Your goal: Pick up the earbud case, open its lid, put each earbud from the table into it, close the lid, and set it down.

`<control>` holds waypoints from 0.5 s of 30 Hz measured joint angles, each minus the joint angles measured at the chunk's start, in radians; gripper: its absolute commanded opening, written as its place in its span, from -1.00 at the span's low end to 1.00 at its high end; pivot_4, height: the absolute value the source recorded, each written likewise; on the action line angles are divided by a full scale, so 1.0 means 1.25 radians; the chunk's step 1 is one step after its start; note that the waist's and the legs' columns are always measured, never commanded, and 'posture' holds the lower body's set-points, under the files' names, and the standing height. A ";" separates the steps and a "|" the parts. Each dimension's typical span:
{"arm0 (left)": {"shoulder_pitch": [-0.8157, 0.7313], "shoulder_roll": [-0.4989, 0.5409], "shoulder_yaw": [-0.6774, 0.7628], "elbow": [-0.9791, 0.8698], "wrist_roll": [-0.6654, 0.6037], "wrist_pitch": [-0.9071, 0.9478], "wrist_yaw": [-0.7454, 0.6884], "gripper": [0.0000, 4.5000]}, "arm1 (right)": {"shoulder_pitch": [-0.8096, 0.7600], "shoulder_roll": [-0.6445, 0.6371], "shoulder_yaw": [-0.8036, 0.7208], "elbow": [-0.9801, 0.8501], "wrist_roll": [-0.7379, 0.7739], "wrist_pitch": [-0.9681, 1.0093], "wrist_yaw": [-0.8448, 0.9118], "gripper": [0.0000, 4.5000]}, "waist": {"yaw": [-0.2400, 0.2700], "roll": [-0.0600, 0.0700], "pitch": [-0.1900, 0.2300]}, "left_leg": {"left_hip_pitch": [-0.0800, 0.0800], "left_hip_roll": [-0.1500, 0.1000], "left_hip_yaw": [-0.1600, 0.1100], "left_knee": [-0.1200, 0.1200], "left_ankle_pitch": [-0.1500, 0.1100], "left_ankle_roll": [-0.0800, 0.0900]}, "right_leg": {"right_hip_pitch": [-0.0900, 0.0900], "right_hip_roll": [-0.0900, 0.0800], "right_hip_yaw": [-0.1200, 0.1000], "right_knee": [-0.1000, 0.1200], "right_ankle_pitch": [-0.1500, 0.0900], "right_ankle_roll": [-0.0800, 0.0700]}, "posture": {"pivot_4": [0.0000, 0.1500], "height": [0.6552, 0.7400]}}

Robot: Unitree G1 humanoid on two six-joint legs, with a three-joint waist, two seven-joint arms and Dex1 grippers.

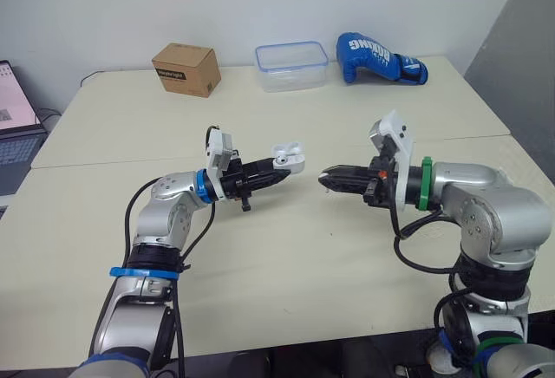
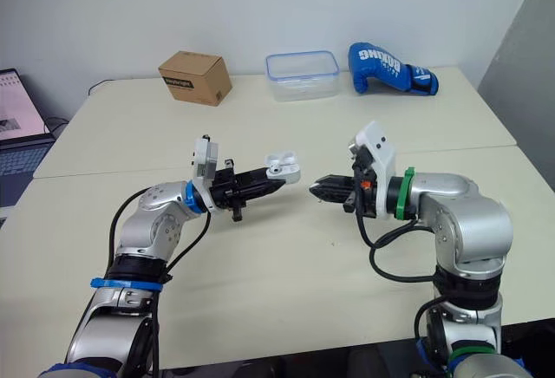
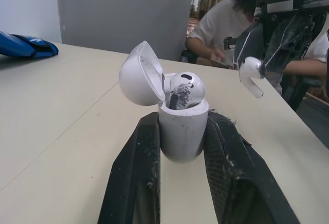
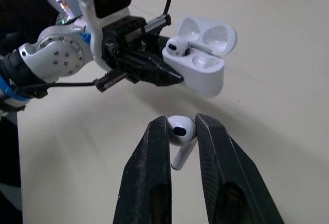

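Left tool clamps the open earbud case, its base showing between the fingers, one earbud seated inside. Right tool pinches the second earbud, its head half covered.

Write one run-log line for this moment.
left claw: shut on open earbud case | first earbud: seated | right claw: shut on second earbud

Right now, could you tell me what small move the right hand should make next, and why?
Probably ease the right hand across so its earbud hangs over the empty slot of the case: the left hand holds the case open, the other earbud already seated.
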 measured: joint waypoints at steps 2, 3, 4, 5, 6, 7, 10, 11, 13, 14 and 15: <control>-0.007 0.000 0.000 0.000 0.000 0.001 -0.002 -0.65 | 0.001 0.037 -0.006 -0.015 0.003 -0.032 -0.069 -0.85 | -0.001 0.000 0.000 | 0.000 0.000 0.000 0.000 0.000 0.000 | 0.000 0.000 0.000 0.000 0.000 0.000 | 1.00 0.78; -0.008 0.000 0.000 0.000 0.000 0.001 -0.005 -0.65 | 0.002 0.044 -0.004 -0.020 0.002 -0.049 -0.100 -0.85 | -0.002 0.000 0.000 | 0.000 0.000 0.000 0.000 0.000 0.000 | 0.000 0.000 0.000 0.000 0.000 0.000 | 1.00 0.78; -0.008 0.000 -0.001 0.001 0.000 0.002 -0.007 -0.65 | 0.004 0.052 0.009 -0.027 -0.005 -0.077 -0.144 -0.85 | -0.002 0.000 0.000 | 0.000 0.000 0.000 0.000 0.000 0.000 | 0.000 0.000 0.000 0.000 0.000 0.000 | 1.00 0.78; -0.008 0.000 -0.001 0.001 0.000 0.003 -0.008 -0.65 | 0.008 0.059 0.021 -0.033 -0.009 -0.099 -0.175 -0.85 | -0.004 0.000 0.000 | 0.000 0.000 0.000 0.000 0.000 0.000 | 0.000 0.000 0.000 0.000 0.000 0.000 | 1.00 0.78; -0.008 0.000 -0.001 0.001 0.000 0.003 -0.008 -0.65 | 0.011 0.065 0.034 -0.037 -0.014 -0.114 -0.200 -0.85 | -0.005 0.000 0.000 | 0.000 0.000 0.000 0.000 0.000 0.000 | 0.000 0.000 0.000 0.000 0.000 0.000 | 1.00 0.78; -0.008 0.000 -0.002 0.001 0.000 0.004 -0.008 -0.65 | 0.015 0.072 0.051 -0.041 -0.017 -0.129 -0.231 -0.85 | -0.005 0.000 0.000 | 0.000 0.000 0.000 0.000 0.000 0.000 | 0.000 0.000 0.000 0.000 0.000 0.000 | 1.00 0.78; -0.010 -0.001 -0.002 0.002 0.000 0.007 -0.009 -0.65 | 0.026 0.078 0.094 -0.059 -0.018 -0.158 -0.292 -0.85 | -0.006 0.000 0.000 | 0.000 0.000 0.000 0.000 0.000 0.000 | 0.000 0.000 0.000 0.000 0.000 0.000 | 1.00 0.78; -0.011 -0.001 -0.002 0.002 0.000 0.007 -0.011 -0.65 | 0.030 0.078 0.102 -0.063 -0.018 -0.163 -0.303 -0.85 | -0.006 0.000 0.000 | 0.000 0.000 0.000 0.000 0.000 0.000 | 0.000 0.000 0.001 0.000 0.000 0.000 | 1.00 0.78; -0.019 -0.002 -0.002 0.006 0.000 0.009 -0.014 -0.65 | 0.034 0.077 0.125 -0.069 -0.017 -0.181 -0.339 -0.85 | -0.006 0.000 0.000 | 0.001 0.000 0.000 0.000 0.000 0.000 | 0.000 0.000 0.000 0.000 0.000 0.000 | 1.00 0.78; -0.022 -0.002 -0.002 0.007 0.000 0.009 -0.015 -0.65 | 0.034 0.075 0.136 -0.070 -0.019 -0.188 -0.351 -0.85 | -0.006 0.000 0.000 | 0.001 0.000 0.000 0.000 0.000 0.000 | 0.000 0.000 0.000 0.000 0.000 0.000 | 1.00 0.78; -0.025 -0.002 -0.002 0.008 0.000 0.009 -0.015 -0.65 | 0.035 0.073 0.148 -0.070 -0.023 -0.198 -0.364 -0.85 | -0.007 0.000 0.000 | 0.001 0.000 0.000 0.000 0.000 0.000 | 0.000 0.000 0.000 0.000 0.000 0.000 | 1.00 0.78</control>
